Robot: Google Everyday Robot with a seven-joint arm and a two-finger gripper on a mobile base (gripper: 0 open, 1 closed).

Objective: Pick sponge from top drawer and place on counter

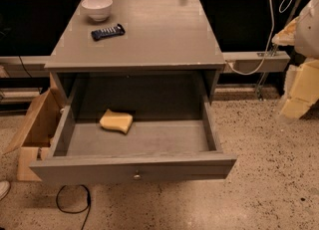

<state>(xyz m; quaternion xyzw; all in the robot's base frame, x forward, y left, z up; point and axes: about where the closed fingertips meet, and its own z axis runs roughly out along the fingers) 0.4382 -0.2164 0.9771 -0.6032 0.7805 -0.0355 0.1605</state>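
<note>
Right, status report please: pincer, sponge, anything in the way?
Pincer in view at right edge. Small pale-yellow sponge lies in open grey wooden drawer, left of centre. Nothing covers it; white bowl, dark remote sit on grey counter.

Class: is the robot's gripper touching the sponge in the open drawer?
Apart. The camera view shows the gripper at the far right, beyond the counter, while the sponge lies alone in the top drawer.
</note>
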